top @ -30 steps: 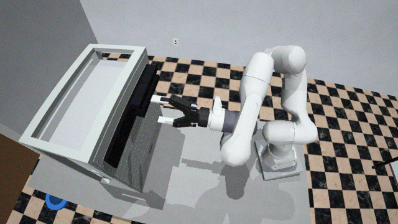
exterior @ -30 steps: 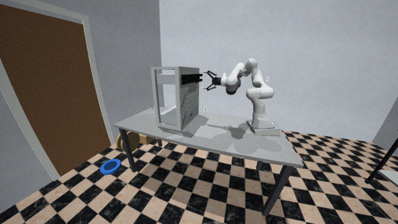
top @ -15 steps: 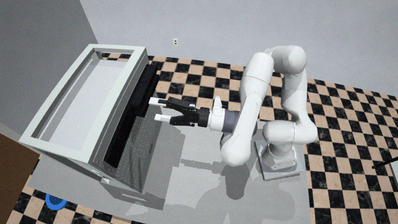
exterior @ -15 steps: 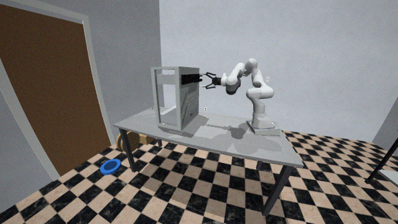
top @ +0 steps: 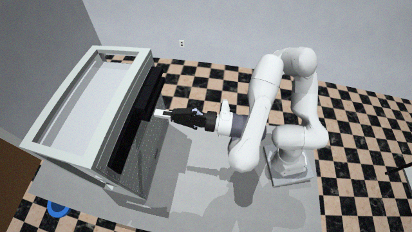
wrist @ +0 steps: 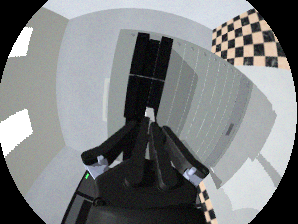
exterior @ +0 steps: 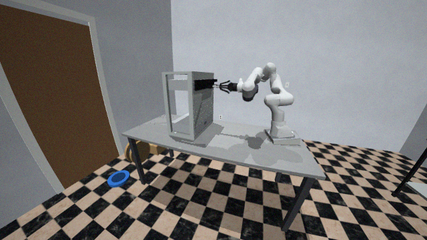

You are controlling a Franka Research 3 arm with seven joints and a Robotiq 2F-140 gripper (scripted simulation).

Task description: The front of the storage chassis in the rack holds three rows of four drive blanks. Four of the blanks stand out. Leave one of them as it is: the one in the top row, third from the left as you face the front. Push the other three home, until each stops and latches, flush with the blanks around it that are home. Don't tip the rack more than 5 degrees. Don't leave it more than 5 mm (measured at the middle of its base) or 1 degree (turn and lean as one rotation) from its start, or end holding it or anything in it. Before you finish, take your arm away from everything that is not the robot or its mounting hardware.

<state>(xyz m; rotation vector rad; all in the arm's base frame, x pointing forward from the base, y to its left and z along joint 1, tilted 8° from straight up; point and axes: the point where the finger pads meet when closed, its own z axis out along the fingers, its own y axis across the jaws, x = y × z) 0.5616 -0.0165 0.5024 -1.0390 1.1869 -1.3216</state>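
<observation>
jaws of the gripper are fully together, gripping nothing, near the black chassis in the upper front of the rack; contact cannot be told. individual blanks are hard to make out. the rack stands upright on a grey table, above checkered flooring.

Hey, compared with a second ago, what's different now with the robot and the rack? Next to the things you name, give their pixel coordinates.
The gripper (top: 162,113) (exterior: 216,86) (wrist: 148,113) has closed: its two fingertips, spread apart before, have come together in front of the storage chassis (top: 116,165) (exterior: 204,85) (wrist: 131,95). It took hold of nothing and let nothing go. The rack (top: 58,156) (exterior: 191,107) (wrist: 116,75) and the arm's base (top: 279,184) (exterior: 287,141) look unmoved.
</observation>
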